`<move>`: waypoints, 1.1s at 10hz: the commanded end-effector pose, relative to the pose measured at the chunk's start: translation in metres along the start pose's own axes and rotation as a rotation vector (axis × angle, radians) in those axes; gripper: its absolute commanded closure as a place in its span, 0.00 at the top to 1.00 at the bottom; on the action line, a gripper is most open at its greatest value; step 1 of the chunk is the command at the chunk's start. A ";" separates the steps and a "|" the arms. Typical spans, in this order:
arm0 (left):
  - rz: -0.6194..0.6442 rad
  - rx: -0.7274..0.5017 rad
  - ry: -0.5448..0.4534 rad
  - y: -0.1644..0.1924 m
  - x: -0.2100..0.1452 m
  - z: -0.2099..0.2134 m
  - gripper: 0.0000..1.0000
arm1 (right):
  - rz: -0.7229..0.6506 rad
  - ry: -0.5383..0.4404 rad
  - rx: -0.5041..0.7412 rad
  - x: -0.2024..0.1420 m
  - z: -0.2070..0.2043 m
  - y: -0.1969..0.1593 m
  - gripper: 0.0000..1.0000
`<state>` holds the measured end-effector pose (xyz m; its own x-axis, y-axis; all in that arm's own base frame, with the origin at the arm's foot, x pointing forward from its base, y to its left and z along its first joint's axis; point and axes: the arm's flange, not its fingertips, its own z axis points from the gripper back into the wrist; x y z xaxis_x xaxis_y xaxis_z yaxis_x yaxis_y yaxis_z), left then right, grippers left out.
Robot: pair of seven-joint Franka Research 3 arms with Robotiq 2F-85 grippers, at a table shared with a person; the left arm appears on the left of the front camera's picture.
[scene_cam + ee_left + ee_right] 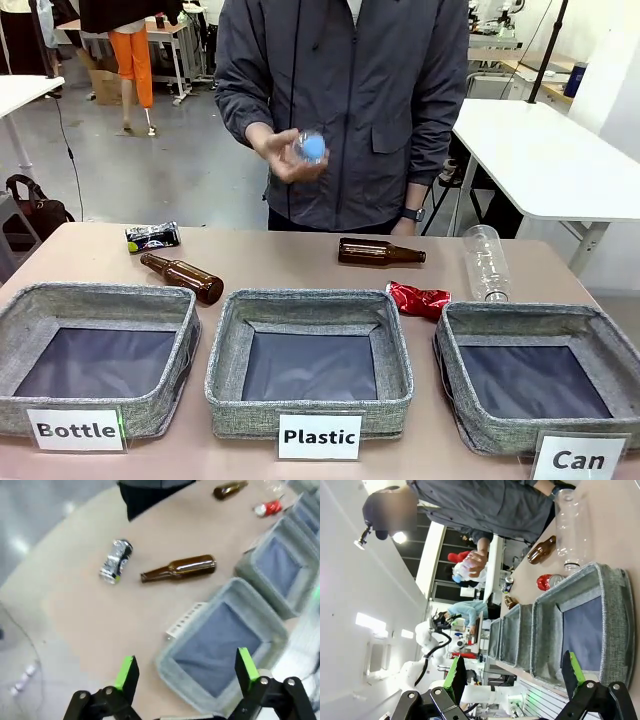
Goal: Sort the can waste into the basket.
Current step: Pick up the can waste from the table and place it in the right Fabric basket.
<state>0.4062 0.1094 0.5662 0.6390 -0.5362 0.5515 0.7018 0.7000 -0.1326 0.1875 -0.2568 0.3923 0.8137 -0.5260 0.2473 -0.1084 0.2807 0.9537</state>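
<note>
A crushed shiny red can [418, 299] lies just behind the far left corner of the grey "Can" basket [530, 330] at the right; it also appears as the red can [269, 508] and the red can [546, 581]. A dark can with yellow print [152, 237] lies at the table's far left, seen too as the dark can [115, 561]. My left gripper [186, 675] hangs open above the "Bottle" bin's corner. My right gripper [515, 672] is open, high over the near edge of the Can basket [615, 630]. Neither gripper holds anything.
Grey bins labelled "Bottle" [95, 310] and "Plastic" [310, 305] stand beside the Can basket. Two brown glass bottles [183, 277] [380, 253] and a clear plastic bottle [485, 262] lie on the table. A person across the table holds a clear bottle with a blue cap [308, 148].
</note>
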 end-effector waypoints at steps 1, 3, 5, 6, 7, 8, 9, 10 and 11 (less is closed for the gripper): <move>-0.170 0.102 0.033 0.005 0.016 -0.033 1.00 | 0.026 -0.013 0.015 0.003 0.001 0.001 1.00; -0.301 0.153 0.209 -0.020 0.039 -0.075 1.00 | 0.026 -0.013 0.015 0.003 0.001 0.001 1.00; -0.256 0.124 0.143 -0.012 0.050 -0.065 1.00 | 0.026 -0.013 0.015 0.003 0.001 0.001 1.00; -0.256 0.124 0.143 -0.012 0.050 -0.065 1.00 | 0.026 -0.013 0.015 0.003 0.001 0.001 1.00; -0.300 0.111 0.202 -0.024 0.053 -0.087 1.00 | 0.026 -0.013 0.015 0.003 0.001 0.001 1.00; -0.331 0.088 0.074 0.009 0.019 -0.044 1.00 | 0.026 -0.013 0.015 0.003 0.001 0.001 1.00; -0.357 0.046 -0.030 0.011 -0.010 -0.016 1.00 | 0.026 -0.013 0.015 0.003 0.001 0.001 1.00; -0.406 0.042 -0.084 -0.001 -0.028 -0.011 1.00 | 0.026 -0.013 0.015 0.003 0.001 0.001 1.00; -0.430 0.044 -0.083 -0.011 -0.036 -0.015 1.00 | 0.026 -0.013 0.015 0.003 0.001 0.001 1.00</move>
<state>0.3938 0.1254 0.5467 0.3226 -0.7427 0.5868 0.8561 0.4934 0.1539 0.1876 -0.2583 0.3925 0.8143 -0.5253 0.2468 -0.1078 0.2809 0.9537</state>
